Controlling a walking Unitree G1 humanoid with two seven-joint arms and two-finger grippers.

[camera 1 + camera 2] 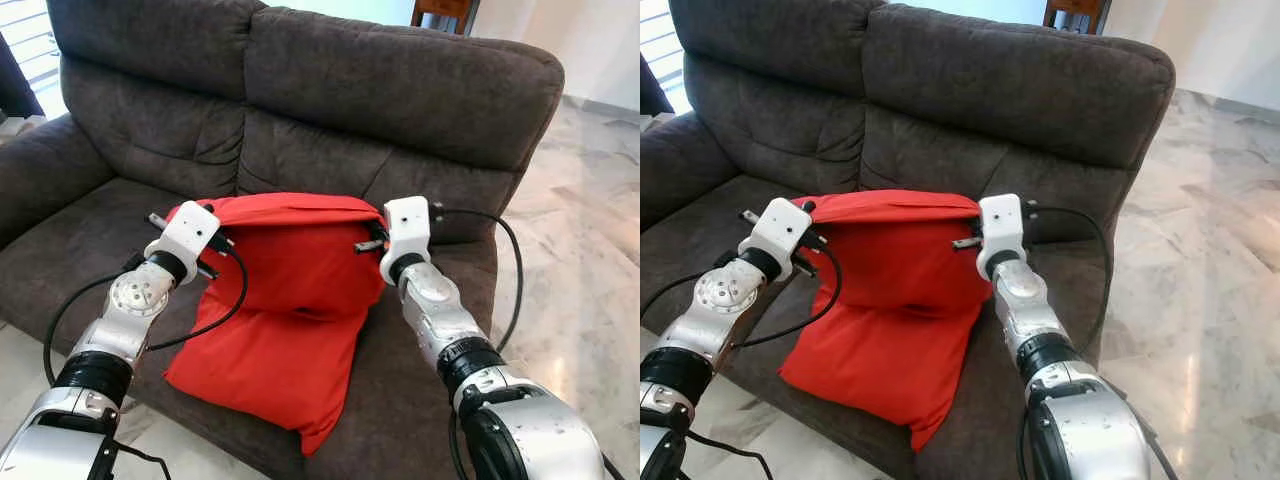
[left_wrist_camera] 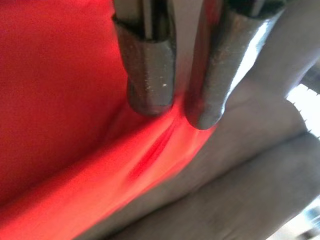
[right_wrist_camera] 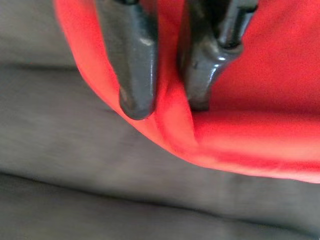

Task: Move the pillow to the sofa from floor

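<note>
I have the pillow (image 1: 285, 300) over the sofa (image 1: 400, 90) seat now, pinched at its two top corners. My left claw (image 2: 175, 107) is closed on the left corner; the wrist view shows both fingers squeezed together with red fabric caught between them. My right claw (image 3: 167, 107) is clamped on the right corner the same way, a fold of cloth running between its fingers.

The pillow hangs with its top edge taut between the claws. Its upper edge lies in front of the backrest, and its lower part drapes down the seat, with the near corner at or just past the seat's front edge.

The main risk I see is the release. Most of the pillow's bulk sits toward the near edge of the seat, so if I let go here it may slump forward and slide back to the floor (image 1: 590, 230). I judge it needs to go farther in, toward the backrest, before I open.

Second risk: I am holding cloth only, not stuffing. The cover could slip out of one claw, and the pillow would then swing from the other corner and drop off the front.

Third: opening one claw before the other would tip it sideways. On withdrawal a finger could also snag the fabric and drag the pillow off with it.
</note>
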